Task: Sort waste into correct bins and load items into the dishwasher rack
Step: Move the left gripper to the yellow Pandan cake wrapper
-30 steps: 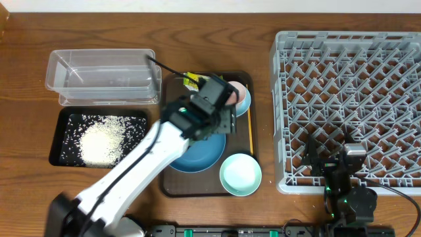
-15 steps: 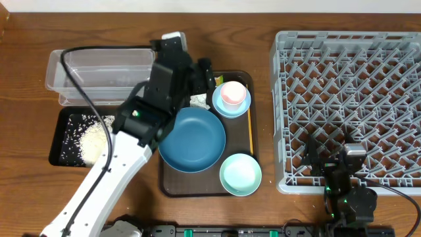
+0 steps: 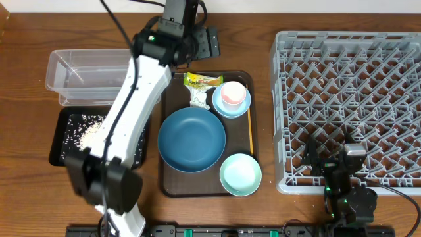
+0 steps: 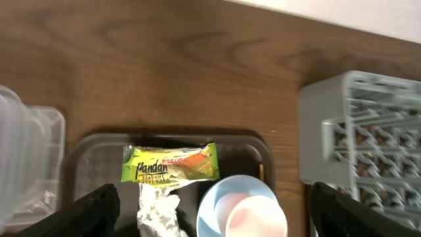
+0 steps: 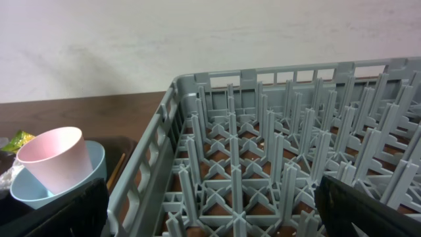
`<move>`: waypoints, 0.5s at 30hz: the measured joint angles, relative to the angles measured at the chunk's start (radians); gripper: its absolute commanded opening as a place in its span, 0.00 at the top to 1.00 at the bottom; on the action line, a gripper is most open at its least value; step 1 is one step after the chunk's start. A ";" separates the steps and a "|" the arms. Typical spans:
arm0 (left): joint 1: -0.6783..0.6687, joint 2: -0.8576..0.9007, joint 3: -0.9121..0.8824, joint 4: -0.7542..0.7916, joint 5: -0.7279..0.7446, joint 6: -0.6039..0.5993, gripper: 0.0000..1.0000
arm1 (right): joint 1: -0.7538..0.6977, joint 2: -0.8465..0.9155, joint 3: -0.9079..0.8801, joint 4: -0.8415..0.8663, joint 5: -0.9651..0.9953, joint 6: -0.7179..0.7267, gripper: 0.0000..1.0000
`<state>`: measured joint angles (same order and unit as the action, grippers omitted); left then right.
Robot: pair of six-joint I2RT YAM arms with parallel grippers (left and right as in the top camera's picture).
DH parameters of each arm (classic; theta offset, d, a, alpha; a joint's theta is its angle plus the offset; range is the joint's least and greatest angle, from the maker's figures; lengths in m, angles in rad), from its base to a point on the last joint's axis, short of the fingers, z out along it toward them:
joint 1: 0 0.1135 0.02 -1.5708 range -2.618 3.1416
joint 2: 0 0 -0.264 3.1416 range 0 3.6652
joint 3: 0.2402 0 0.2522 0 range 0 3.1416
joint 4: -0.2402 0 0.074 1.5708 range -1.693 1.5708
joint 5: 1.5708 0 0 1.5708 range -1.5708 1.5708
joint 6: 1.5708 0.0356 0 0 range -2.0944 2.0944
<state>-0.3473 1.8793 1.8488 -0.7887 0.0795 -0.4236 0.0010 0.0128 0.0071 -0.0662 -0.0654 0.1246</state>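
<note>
My left gripper hangs open and empty above the table just behind the brown tray. Below it in the left wrist view lie the yellow-green snack wrapper and the crumpled tissue, between my open left gripper fingers. A pink cup stands in the light-blue dish. The dark-blue plate and mint bowl sit nearer on the tray. Rice lies in the black tray. My right gripper is open over the grey rack.
The clear tub stands behind the black tray, left of my left arm, which crosses over both bins. In the right wrist view the rack's pegs fill the frame, with the cup beyond its left wall.
My left arm has swung from over the plate and cup to behind the tray's far edge, its jaws spreading wider. The wrapper and tissue have come into view. The right arm is still.
</note>
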 measured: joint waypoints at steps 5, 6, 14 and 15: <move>0.003 0.119 0.000 0.028 -0.014 -0.071 0.06 | 0.000 0.000 0.000 0.000 0.000 0.000 0.01; 0.002 0.142 0.000 0.031 -0.025 -0.080 0.06 | 0.000 0.000 0.000 0.000 0.000 0.000 0.01; 0.002 0.249 0.000 0.029 -0.126 -0.176 0.06 | 0.000 0.000 0.000 0.000 0.000 0.000 0.01; 0.002 0.258 0.000 0.029 -0.133 -0.183 0.06 | 0.000 0.000 0.000 0.000 0.000 0.000 0.01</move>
<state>-0.3450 2.1372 1.8488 -0.7593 -0.0532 -0.6064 0.0010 0.0128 0.0071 -0.0662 -0.0654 0.1246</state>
